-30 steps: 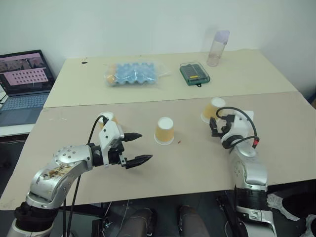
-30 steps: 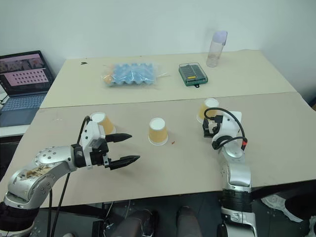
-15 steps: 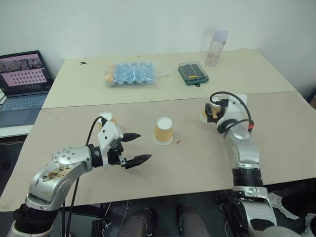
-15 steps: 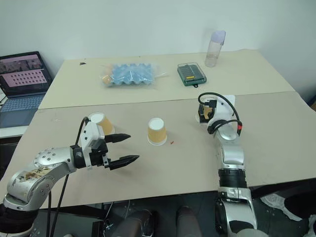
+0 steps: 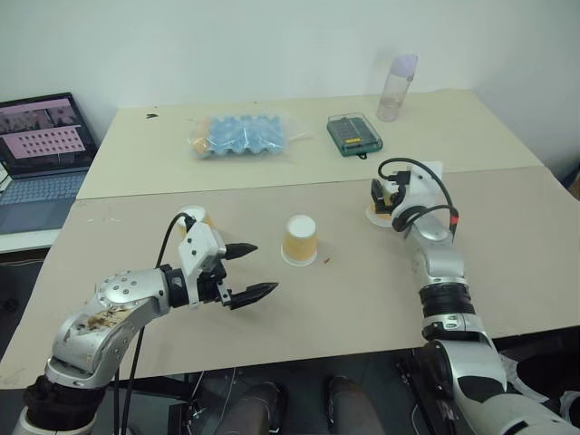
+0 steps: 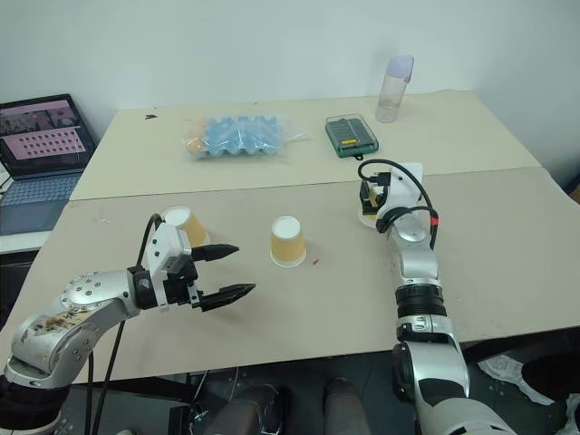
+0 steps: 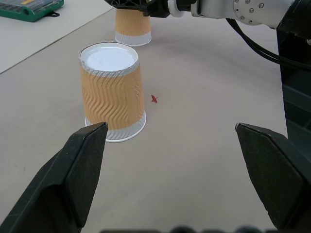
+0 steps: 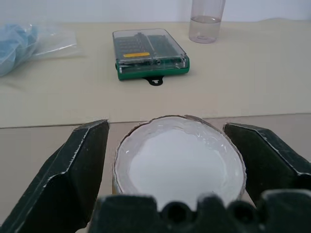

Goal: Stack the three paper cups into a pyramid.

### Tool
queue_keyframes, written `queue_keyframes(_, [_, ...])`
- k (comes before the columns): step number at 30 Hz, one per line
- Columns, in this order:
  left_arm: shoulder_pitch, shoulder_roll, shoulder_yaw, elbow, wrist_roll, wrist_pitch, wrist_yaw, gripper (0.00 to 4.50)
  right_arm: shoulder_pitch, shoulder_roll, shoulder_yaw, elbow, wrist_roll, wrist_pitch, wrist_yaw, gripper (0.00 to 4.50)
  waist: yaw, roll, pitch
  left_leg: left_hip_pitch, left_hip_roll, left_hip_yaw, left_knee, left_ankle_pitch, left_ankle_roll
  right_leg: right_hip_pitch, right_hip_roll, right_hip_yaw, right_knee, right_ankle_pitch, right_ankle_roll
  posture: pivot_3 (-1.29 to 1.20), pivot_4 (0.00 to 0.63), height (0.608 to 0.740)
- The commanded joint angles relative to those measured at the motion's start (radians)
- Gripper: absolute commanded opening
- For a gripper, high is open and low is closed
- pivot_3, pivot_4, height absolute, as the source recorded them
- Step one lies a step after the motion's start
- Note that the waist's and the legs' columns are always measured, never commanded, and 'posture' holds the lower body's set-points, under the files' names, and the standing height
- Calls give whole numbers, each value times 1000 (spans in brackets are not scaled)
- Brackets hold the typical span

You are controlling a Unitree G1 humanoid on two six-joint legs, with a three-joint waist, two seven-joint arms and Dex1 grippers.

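The right gripper [image 8: 170,160] straddles the rightmost paper cup [image 8: 179,160], one black finger [image 8: 77,170] on each side of its upturned white base. The left finger stands just off the cup wall with a thin gap showing, and the right one is up against the cup's edge, so they bracket the cup rather than pinch it, and the cup sits inverted on the tan table [image 5: 362,290].

The left gripper [image 5: 251,270] hangs above the table with its fingers spread wide and nothing between them, pointing toward the middle paper cup [image 5: 300,239]. That cup stands upside down on its rim, well to the left of the rightmost cup, with a small red speck [image 7: 154,99] just beside it. The third paper cup [image 6: 184,225] stands farther left still, just behind the left gripper.

Behind the rightmost cup, on the far table, lie a green screwdriver-bit case [image 5: 354,133], a clear plastic bottle [image 5: 397,86] and a bag of blue egg trays [image 5: 243,135]. A laptop [image 5: 41,154] sits far to the left.
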Motion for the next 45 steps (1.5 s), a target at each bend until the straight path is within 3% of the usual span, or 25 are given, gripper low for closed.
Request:
queue_keyframes(1, [-6,1,24,-34,-12,-2,5,4500,-28,-4,-4,-25,11,-33,9,2703,0,0,0,0,0,0,0,0,0,0,0,0,0,0,0,0,150,740])
queue_keyframes(9, [-6,-1,15,-33,-8,-4,6,4500,-11,-4,-14,-136,57,16,47,2565,0,0,0,0,0,0,0,0,0,0,0,0,0,0,0,0,150,740])
queue_keyframes(17, [-1,-9,9,-41,-10,0,14,4500,79,-149,29,-595,354,319,429,2565,4,0,0,0,0,0,0,-1,1,0,0,0,-1,0,0,0,150,740])
queue_keyframes(21, [-2,-13,5,-45,-14,2,16,4500,119,-241,52,-692,479,421,613,2565,4,0,0,0,1,-1,0,-1,1,1,-1,-1,-2,0,0,0,150,740])
queue_keyframes(27, [-1,-14,6,-50,-15,7,15,4500,156,-300,91,-717,523,454,739,2565,4,0,0,0,2,0,0,-1,2,1,-3,-1,-2,0,0,0,150,740])
queue_keyframes(34, [4,-12,20,-66,-23,20,22,4500,153,-276,192,-570,426,337,830,2565,4,0,0,0,2,0,0,-1,1,1,-4,-1,-2,0,0,0,150,740])
queue_keyframes(45, [29,0,47,-102,-35,44,36,4500,120,-235,224,-421,334,218,878,2565,4,0,0,-1,2,0,0,-1,1,1,-3,-1,-2,0,0,0,150,740])
